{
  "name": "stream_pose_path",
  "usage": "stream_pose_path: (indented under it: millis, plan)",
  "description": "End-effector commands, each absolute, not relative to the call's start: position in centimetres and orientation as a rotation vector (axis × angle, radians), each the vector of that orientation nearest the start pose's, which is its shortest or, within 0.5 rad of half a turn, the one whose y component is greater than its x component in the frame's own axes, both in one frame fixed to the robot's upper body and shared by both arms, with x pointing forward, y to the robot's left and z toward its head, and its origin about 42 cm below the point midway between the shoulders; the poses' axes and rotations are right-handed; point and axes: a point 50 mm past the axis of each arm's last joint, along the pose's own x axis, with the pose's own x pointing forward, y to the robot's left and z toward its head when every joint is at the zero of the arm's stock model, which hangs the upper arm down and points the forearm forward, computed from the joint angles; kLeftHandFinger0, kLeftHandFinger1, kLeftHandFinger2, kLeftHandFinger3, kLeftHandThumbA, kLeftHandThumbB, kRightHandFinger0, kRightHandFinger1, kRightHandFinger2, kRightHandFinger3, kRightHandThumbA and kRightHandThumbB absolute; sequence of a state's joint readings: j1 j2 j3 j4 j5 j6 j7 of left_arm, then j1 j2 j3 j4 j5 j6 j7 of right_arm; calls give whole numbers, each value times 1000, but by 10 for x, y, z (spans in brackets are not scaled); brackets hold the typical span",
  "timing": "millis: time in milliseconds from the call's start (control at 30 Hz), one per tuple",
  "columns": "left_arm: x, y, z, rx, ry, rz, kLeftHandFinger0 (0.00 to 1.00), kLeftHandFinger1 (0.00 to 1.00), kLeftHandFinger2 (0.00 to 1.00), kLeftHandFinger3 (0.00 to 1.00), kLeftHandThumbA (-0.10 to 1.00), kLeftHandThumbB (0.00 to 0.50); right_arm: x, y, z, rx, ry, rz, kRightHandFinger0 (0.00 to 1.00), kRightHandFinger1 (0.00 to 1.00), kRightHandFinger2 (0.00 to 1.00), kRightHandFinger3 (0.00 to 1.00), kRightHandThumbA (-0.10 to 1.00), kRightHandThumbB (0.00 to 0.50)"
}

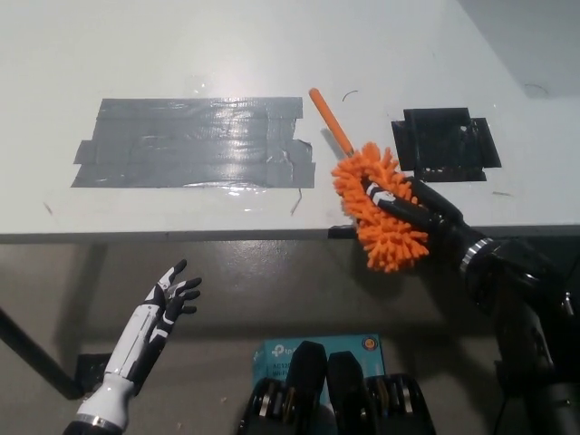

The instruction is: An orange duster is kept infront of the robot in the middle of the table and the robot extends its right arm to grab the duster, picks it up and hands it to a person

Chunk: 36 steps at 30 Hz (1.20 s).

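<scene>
Now right hand (412, 207) fingers clamped on orange duster (376, 207); left hand (172, 294) fingers apart

I'm seeing the duster (379, 213) showing a shaggy, soft-looking orange pile of stubby fibre fingers, with a smooth orange stick that looks like plastic. The bench (181, 45) is looking smooth, pale and matt. The grey tape patch (195, 142) is gleaming glossy and wrinkled; the black tape patch (446, 143) is staying dull.

Orange duster (376, 210) in black right hand (412, 207); white table (181, 45), grey tape patch (195, 142) (glossy), black square (446, 143) at 2 o'clock.
</scene>
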State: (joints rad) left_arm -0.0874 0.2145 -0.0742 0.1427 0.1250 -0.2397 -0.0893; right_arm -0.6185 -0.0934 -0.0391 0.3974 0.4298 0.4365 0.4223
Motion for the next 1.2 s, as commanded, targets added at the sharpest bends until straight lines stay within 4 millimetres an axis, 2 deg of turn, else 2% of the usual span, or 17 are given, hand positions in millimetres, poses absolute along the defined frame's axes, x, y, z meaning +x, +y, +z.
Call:
stream_pose_path:
  millis: [0, 167, 300, 467, 1000, 1167]
  plan:
    - [319, 256, 127, 376, -295, -225, 801, 846, 862, 1000, 992, 97, 450, -146, 268, 639, -36, 853, 0, 276, 667, 941, -100, 102]
    - [321, 256, 128, 381, -301, -226, 807, 852, 875, 1000, 987, 87, 449, -147, 271, 661, -43, 869, 0, 301, 685, 962, -100, 115]
    - [321, 257, 128, 379, -301, -224, 805, 847, 868, 1000, 988, 102, 450, -150, 273, 703, -47, 874, 0, 305, 677, 974, -100, 114]
    - [321, 256, 128, 375, -297, -222, 806, 847, 860, 1000, 986, 103, 451, -153, 276, 700, -51, 856, 0, 303, 658, 969, -100, 139]
    - [323, 256, 129, 383, -297, -226, 803, 839, 856, 1000, 981, 92, 451, -154, 273, 720, -13, 864, 0, 310, 653, 956, -100, 109]
    - [322, 257, 128, 377, -293, -227, 803, 842, 856, 1000, 973, 92, 453, -154, 270, 720, 7, 851, 0, 310, 655, 951, -100, 119]
